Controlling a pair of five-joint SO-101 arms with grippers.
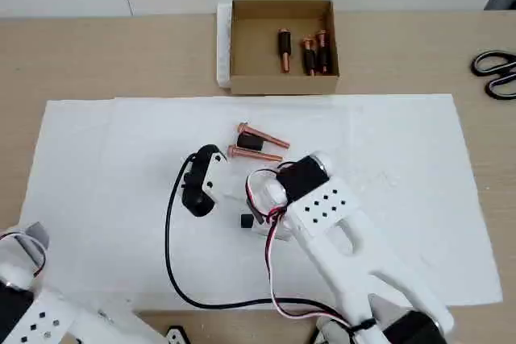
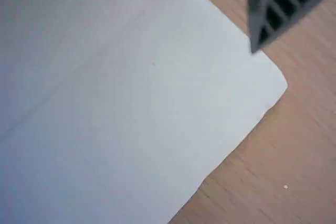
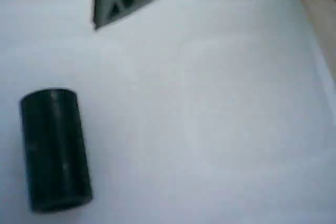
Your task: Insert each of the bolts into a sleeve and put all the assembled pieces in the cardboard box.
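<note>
Three assembled pieces (image 1: 309, 54) already lie inside the cardboard box (image 1: 242, 46), so by my judgement two pairs are left to make. Just in front of the box, on the arms' side, a small cluster rests on the white paper (image 1: 97, 167). It is made up of the bolt nearer the box (image 1: 264, 135), a black sleeve (image 1: 250, 141) tucked against it, and then the second bolt (image 1: 254, 153). I cannot tell whether that sleeve touches both bolts. Farther from the box, past the cluster, sits the loose sleeve (image 1: 246, 220), with the right gripper (image 1: 240, 192) just beside it, between it and the cluster. I cannot tell how its jaws stand. The left arm (image 1: 24, 296) is well apart from the box, and the left gripper (image 2: 262, 30) hangs over the paper's corner and the bare table (image 2: 294, 156); its jaws I cannot judge either. The main risk, as I see it, is the loose sleeve. It is small, round and smooth, so an off-centre pinch could squirt it out or send it rolling under the arm. The cluster is crowded, and reaching for one piece there may nudge its neighbours and scatter them towards the box. A bolt meeting a sleeve at a slight tilt would likely jam at the mouth. The paper could also slide or wrinkle under a low pass, carrying the parts with it.
</note>
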